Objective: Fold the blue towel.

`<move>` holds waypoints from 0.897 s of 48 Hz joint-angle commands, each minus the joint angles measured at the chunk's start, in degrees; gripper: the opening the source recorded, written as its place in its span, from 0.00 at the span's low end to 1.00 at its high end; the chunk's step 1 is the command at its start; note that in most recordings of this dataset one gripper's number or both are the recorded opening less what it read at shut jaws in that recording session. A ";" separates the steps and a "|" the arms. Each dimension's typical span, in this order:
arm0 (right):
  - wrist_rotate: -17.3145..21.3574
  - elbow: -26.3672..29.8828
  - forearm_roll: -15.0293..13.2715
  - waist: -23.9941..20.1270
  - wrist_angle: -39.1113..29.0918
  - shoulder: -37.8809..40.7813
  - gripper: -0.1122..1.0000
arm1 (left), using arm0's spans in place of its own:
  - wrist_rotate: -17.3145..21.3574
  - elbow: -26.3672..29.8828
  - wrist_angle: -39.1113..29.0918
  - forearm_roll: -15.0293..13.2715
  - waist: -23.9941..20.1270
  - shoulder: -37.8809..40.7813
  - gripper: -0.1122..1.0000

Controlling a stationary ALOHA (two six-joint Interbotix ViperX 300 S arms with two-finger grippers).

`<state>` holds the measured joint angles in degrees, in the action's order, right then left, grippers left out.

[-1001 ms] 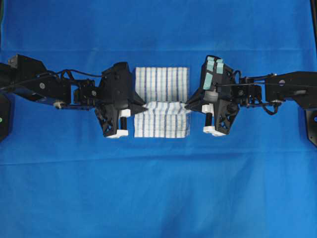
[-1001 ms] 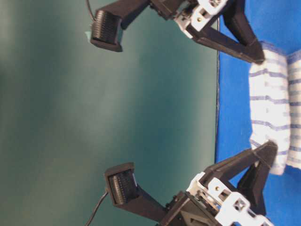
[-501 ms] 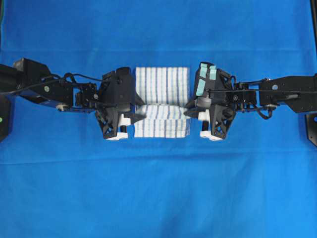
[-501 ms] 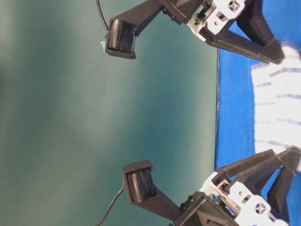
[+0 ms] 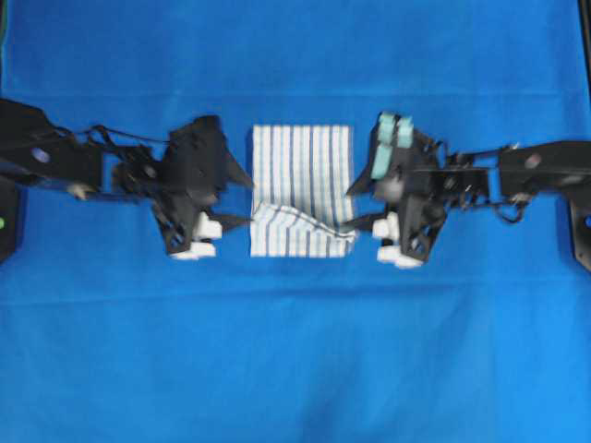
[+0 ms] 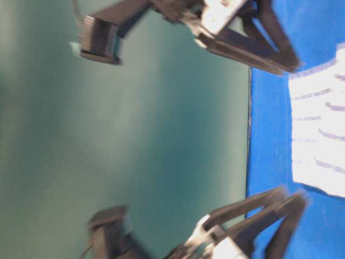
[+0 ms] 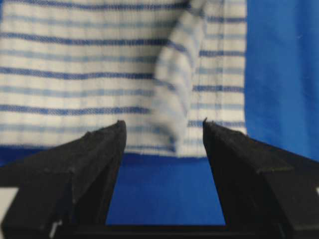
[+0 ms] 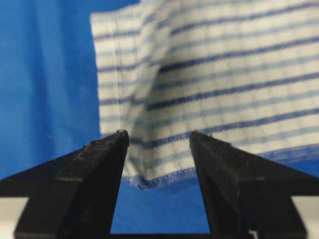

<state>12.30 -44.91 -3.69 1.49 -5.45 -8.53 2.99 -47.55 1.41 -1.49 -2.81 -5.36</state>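
Both end effectors have let go since the earlier frame: the left end effector (image 5: pixel 242 196) and right end effector (image 5: pixel 358 201) stand spread, clear of the blue-striped white towel (image 5: pixel 303 189) lying folded on the desk (image 5: pixel 295 351). Withdrawing straight outward would spare the rumpled fold.

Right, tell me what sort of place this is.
Most likely a robotics lab bench set up for cloth handling: two black robot arms, left end effector and right end effector, flank the blue-striped white towel on a blue sheet, against a plain green backdrop.
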 commanded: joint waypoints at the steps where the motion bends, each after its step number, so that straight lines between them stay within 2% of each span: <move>1: 0.00 0.97 0.00 -0.18 -1.23 -5.10 0.61 | 0.18 -0.88 -0.88 0.00 0.18 -7.03 0.60; 17: -0.44 -3.69 -2.99 -0.09 -5.89 -21.97 0.61 | -0.09 -10.55 -0.88 0.00 0.18 -26.63 0.60; 30: -0.44 -11.78 -3.25 -0.09 -6.50 -39.55 0.61 | 0.00 -17.67 -1.49 0.00 0.18 -44.21 0.60; 43: -0.44 -21.27 -3.16 -0.09 -6.24 -51.86 0.61 | -0.18 -24.52 -4.31 0.00 0.18 -57.48 0.60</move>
<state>11.95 -64.78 -6.86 1.49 -12.04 -58.10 2.90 -71.54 -2.37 -1.49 -2.72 -60.38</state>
